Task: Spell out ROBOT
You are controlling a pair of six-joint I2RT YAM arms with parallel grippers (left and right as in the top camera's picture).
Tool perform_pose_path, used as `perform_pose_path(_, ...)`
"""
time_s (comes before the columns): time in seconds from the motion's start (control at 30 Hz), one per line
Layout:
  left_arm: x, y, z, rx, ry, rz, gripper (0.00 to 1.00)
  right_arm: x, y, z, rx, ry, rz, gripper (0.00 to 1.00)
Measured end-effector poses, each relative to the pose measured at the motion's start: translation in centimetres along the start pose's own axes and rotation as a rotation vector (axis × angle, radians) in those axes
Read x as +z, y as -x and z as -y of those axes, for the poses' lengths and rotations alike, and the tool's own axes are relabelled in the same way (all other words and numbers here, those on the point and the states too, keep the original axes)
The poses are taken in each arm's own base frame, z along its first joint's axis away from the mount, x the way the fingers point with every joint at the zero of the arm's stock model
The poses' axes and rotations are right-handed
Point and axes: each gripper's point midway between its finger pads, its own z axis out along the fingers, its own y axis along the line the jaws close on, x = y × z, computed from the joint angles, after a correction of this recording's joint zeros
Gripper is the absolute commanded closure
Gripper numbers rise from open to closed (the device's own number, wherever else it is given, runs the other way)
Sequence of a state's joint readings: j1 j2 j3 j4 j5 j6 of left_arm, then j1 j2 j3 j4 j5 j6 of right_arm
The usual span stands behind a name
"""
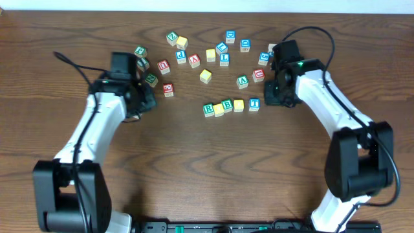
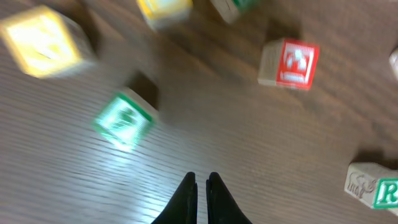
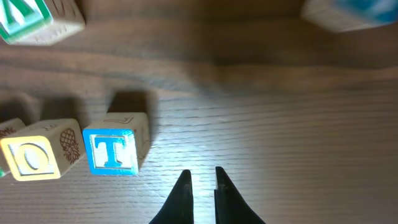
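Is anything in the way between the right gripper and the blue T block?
No, nothing visible. In the right wrist view only bare table lies between the right gripper and the T block. The yellow O block sits on the T's far side, away from the gripper.

Dark wood-grain table, grain running side to side.

Near the middle, five cubes sit in a close, slightly uneven row. Left to right: green R cube, first yellow cube, green B cube, second yellow cube with an O on its face, and blue T cube just beside it.

Behind the row is a loose scatter. A lone yellow cube sits near the front. To its right, a green-lettered cube is next to a red-lettered cube. Farther back are the blue-lettered cubes. More red letters are off to the left, with a green-lettered group beyond them. Every cube rests on the wood itself.
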State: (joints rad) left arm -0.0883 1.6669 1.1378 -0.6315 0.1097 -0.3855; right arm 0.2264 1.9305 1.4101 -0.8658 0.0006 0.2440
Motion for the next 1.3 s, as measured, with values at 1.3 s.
perform_pose_path(1.3,3.3,-2.8,4.7,0.049,-0.037,-0.056,0.92,5.0,0.0,-3.7,-0.021,0.123,-0.043,0.93)
